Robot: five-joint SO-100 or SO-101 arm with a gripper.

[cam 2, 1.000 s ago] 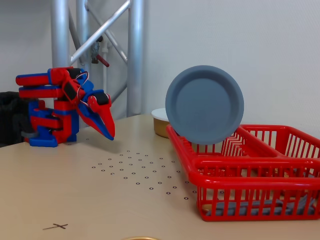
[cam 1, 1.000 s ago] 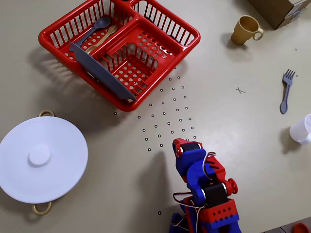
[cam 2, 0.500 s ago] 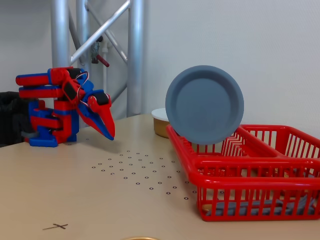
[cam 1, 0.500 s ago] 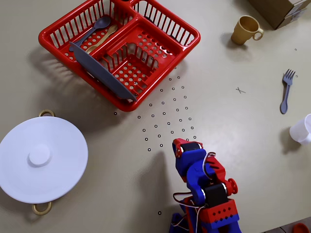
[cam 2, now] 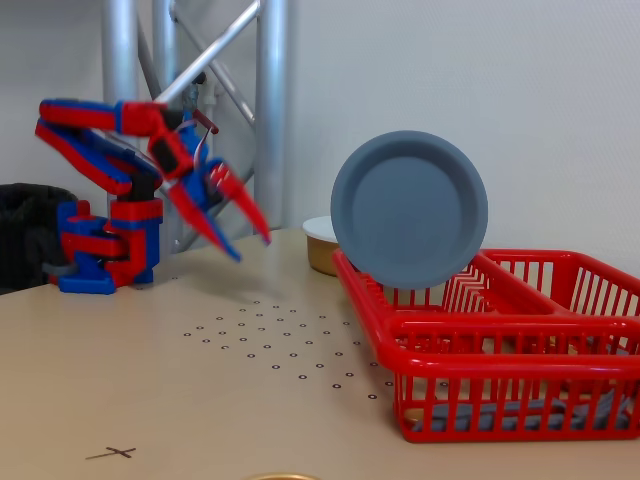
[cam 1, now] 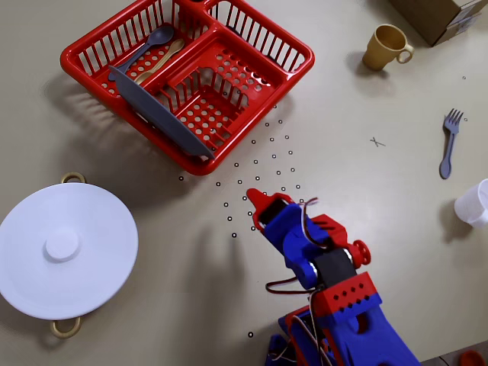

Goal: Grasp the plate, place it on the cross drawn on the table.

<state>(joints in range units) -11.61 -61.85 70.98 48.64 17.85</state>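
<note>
The grey plate (cam 1: 160, 114) stands on edge in the red dish basket (cam 1: 301, 57), seen edge-on in the overhead view. In the fixed view the plate (cam 2: 410, 210) stands upright with its face to the camera, at the left end of the basket (cam 2: 480, 325). My gripper (cam 1: 256, 210) is open and empty, raised above the dotted patch of table, apart from the basket's near corner. In the fixed view the gripper (cam 2: 250, 248) hangs left of the plate and looks blurred. The drawn cross (cam 1: 377, 142) lies on bare table to the right; it also shows in the fixed view (cam 2: 112, 453).
Spoons (cam 1: 152, 42) lie in the basket's far compartment. A white-lidded pot (cam 1: 67, 248) sits at the left. A beige cup (cam 1: 387, 46), a cardboard box (cam 1: 438, 15), a grey fork (cam 1: 450, 141) and a white cup (cam 1: 476, 202) stand around the cross.
</note>
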